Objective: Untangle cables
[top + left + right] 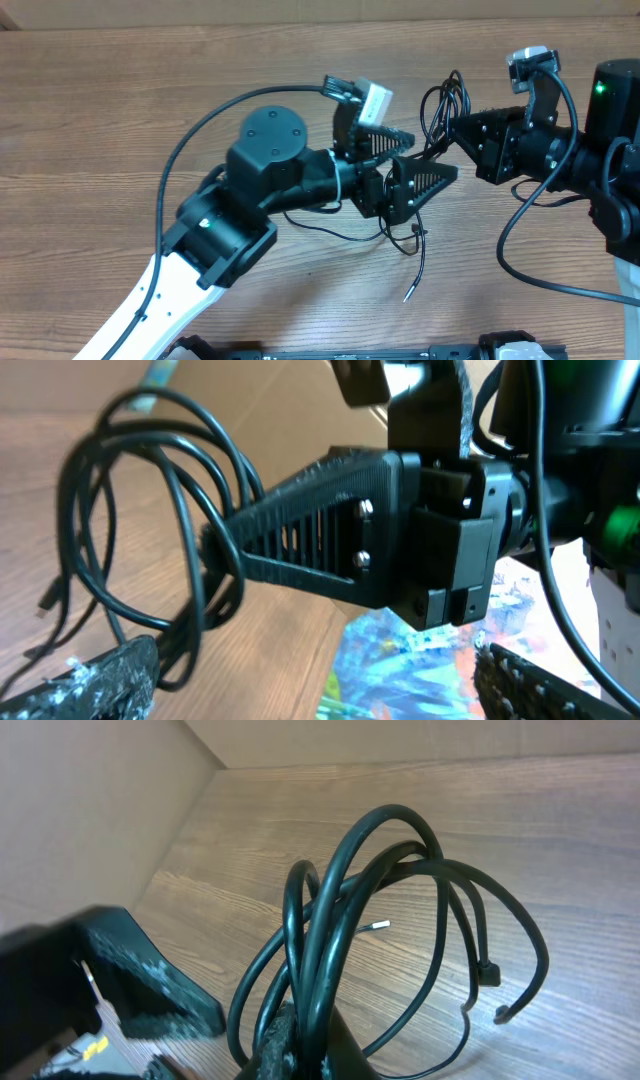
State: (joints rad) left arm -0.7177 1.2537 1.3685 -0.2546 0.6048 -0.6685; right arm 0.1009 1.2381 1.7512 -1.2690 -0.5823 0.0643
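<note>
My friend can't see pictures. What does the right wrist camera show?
A bunch of looped black cables sticks up from the right gripper, which is shut on them. Behind is a brown wooden table. Small plug ends show on the right.

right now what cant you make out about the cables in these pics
- overhead: the cables run under the left end effector, hiding how the loops join the trailing tail
- right wrist: the right end effector's grip on them is cut off by the bottom edge
- left wrist: a small plug near the left edge, too blurred to identify
</note>
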